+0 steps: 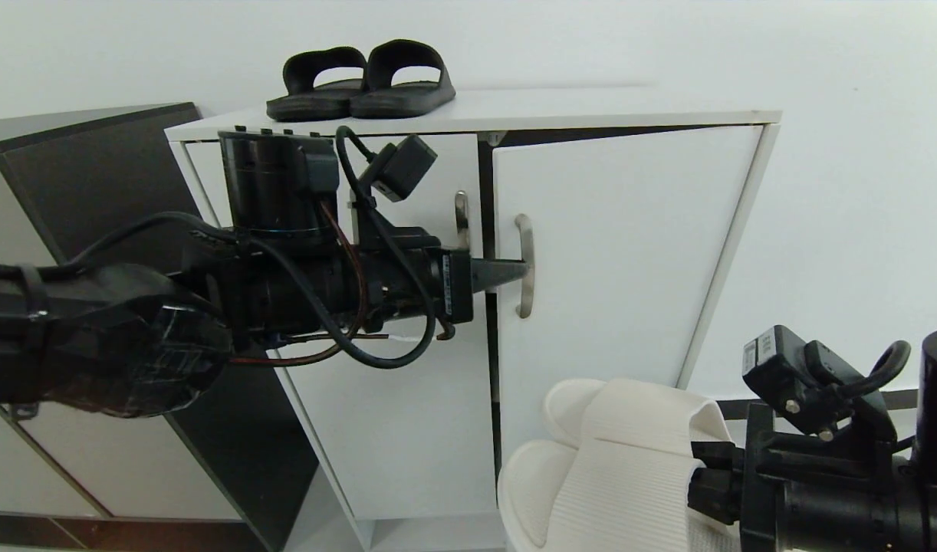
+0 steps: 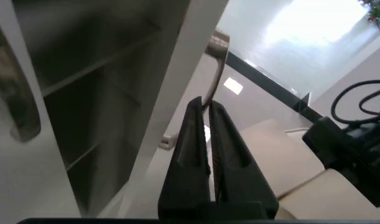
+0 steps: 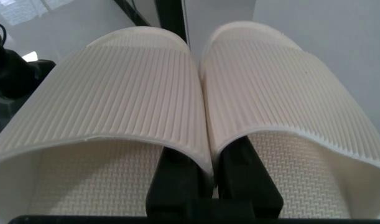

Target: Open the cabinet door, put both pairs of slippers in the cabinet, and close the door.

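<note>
The white cabinet (image 1: 514, 107) has two doors. Its right door (image 1: 622, 253) stands slightly ajar, with a dark gap beside it. My left gripper (image 1: 514, 270) is shut on that door's metal handle (image 1: 524, 264); in the left wrist view the fingers (image 2: 196, 143) pinch the handle (image 2: 216, 56), and shelves (image 2: 84, 81) show inside. A pair of black slippers (image 1: 361, 80) rests on the cabinet top. My right gripper (image 1: 702, 468) is low at the front right, shut on the pair of white slippers (image 1: 614, 460), whose ribbed straps (image 3: 134, 93) arch over its fingers (image 3: 177, 180).
A dark cabinet (image 1: 77, 176) stands against the white one's left side. The left door (image 1: 407, 429) is closed, and its handle (image 1: 461, 218) lies just behind my left gripper. A plain white wall is behind, with open floor right of the cabinet.
</note>
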Controlling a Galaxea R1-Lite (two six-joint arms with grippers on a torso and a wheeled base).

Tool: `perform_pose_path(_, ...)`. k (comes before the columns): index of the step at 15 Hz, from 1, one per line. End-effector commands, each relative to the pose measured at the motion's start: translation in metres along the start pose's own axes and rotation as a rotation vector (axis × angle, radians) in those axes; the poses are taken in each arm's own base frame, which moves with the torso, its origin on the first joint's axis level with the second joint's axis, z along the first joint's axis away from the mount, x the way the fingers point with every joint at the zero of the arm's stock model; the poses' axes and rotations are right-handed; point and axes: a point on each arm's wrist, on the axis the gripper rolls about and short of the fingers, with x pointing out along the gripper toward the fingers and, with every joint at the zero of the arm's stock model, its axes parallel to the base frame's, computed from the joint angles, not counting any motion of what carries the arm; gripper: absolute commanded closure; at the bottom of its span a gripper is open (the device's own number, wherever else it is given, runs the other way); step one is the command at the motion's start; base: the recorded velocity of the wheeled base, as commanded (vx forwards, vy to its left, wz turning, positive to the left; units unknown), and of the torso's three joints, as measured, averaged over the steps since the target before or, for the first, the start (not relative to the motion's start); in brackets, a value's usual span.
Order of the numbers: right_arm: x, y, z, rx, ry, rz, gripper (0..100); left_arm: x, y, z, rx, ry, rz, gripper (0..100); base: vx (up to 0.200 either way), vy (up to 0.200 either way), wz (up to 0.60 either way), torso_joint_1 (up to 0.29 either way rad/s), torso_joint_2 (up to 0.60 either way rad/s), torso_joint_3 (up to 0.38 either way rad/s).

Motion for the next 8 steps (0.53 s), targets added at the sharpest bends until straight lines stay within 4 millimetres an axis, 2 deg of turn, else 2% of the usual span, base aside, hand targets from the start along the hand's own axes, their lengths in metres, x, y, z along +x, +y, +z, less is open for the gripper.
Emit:
perform_pose_path(1, -0.001, 0.0, 0.001, -0.002, -0.005, 0.0, 100, -0.019, -0.015, 0.001, 0.012, -0.014, -0.017, 100, 0.0, 0.0, 0.0, 0.0, 0.0, 0.0)
perform_pose_path(4, -0.001, 0.0, 0.001, -0.002, -0.007, -0.001, 100, -0.036, -0.021, -0.009, 0.042, -0.073, -0.024, 100, 0.0, 0.0, 0.0, 0.0, 0.0, 0.0)
perform_pose_path(8, -0.002, 0.0, 0.001, -0.004, -0.01, -0.004, 100, -0.039, 0.007, -0.003, 0.061, -0.15, 0.052, 100, 0.0, 0.0, 0.0, 0.0, 0.0, 0.0)
